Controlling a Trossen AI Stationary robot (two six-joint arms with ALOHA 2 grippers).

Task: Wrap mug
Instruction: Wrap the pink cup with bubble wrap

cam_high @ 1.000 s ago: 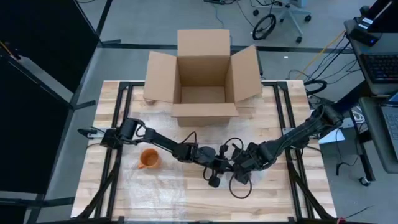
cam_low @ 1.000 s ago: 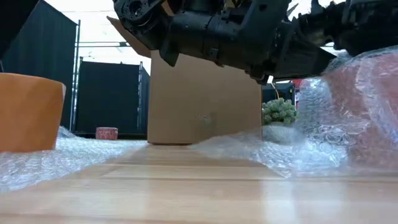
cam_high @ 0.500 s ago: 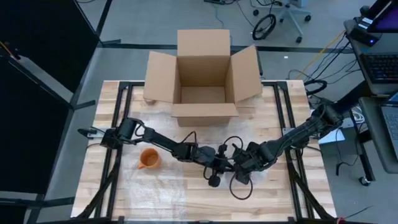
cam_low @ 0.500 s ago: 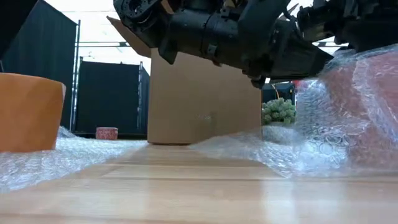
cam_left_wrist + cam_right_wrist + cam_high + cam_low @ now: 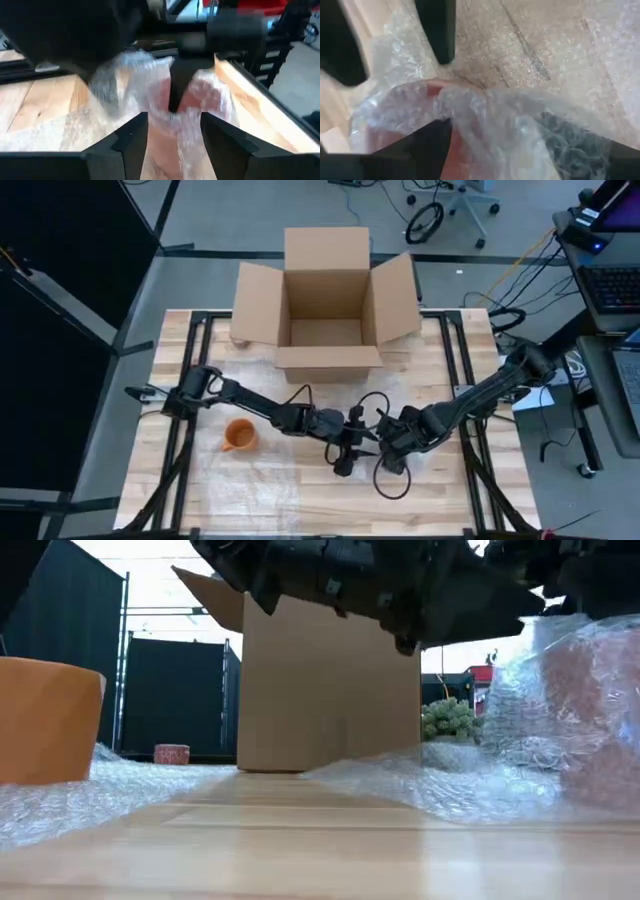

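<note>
A reddish mug (image 5: pixel 196 102) lies at the table's middle, swathed in clear bubble wrap (image 5: pixel 520 690). My left gripper (image 5: pixel 174 146) is open, its fingers (image 5: pixel 436 35) on either side of the wrapped mug's end; whether they touch it I cannot tell. My right gripper (image 5: pixel 176 102) reaches down into the wrap bunched at the mug's mouth and is open around it. A second, orange mug (image 5: pixel 239 436) stands bare on the flat bubble-wrap sheet (image 5: pixel 280 475) to the left. My right gripper is open around the bubble wrap where it bunches over the reddish mug's mouth (image 5: pixel 185 112), its fingers pointing down into it. The wrap itself covers the fingertips, so the number of layers is hidden. The wrap rises in a loose fold (image 5: pixel 520 112) over the mug, which rests on the sheet.
An open cardboard box (image 5: pixel 325 300) stands at the table's far middle. A loop of black cable (image 5: pixel 390 480) lies beside the right arm. Both arms meet low over the table's middle. Bare wood shows along the near edge (image 5: pixel 320 860).
In the low view both arms have risen somewhat. The right gripper has also shifted slightly toward the near edge. The wrap over the reddish mug stands a little higher than before. The orange mug has stayed put.
</note>
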